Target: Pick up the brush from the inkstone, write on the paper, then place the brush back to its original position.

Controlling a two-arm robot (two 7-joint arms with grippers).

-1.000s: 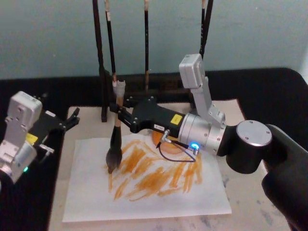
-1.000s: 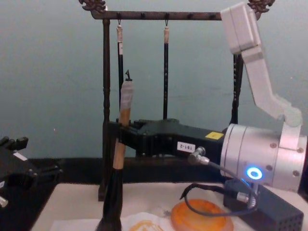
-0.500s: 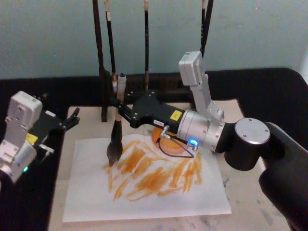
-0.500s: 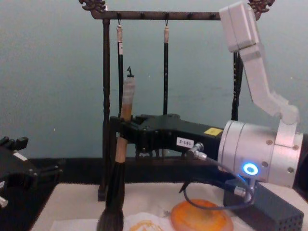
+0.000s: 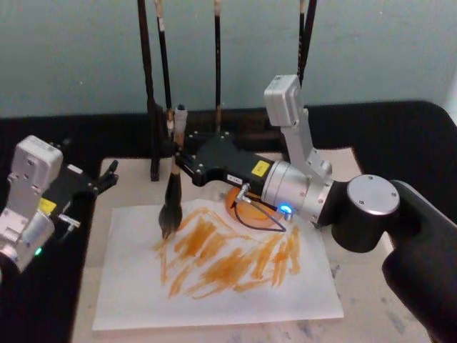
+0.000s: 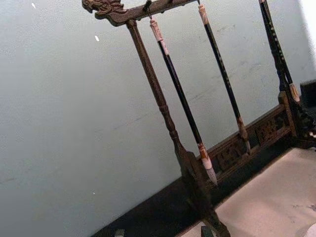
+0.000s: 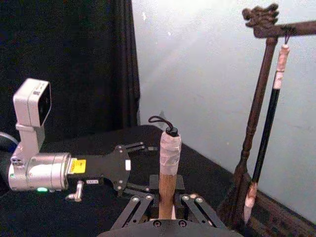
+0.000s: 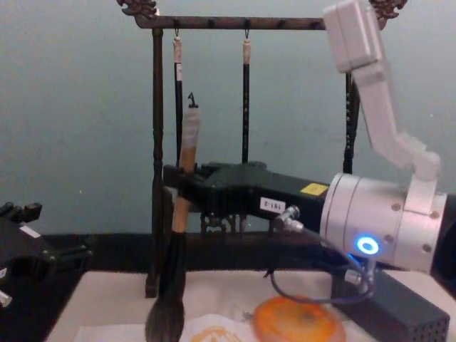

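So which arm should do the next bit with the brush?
Right. The right end effector holds the brush over the paper, near the inkstone; the left end effector sits parked far left.

What stays out of our sight

From the chest, the bottom edge cuts the brush point(image 8: 177, 221) off partway down its bristles, so we cannot tell whether the tip touches the paper point(image 8: 121, 333) — a thin strip of it is all we get there. The same edge clips the near side of the dish point(image 8: 296, 320), and from the head the right arm point(image 5: 307, 193) covers most of that dish. In the right wrist view the right gripper point(image 7: 166, 197) hides the handle below its grip. The head view's top edge cuts off the rack point(image 5: 150, 107) and the hanging brushes point(image 5: 216, 71) — we lose their upper ends.
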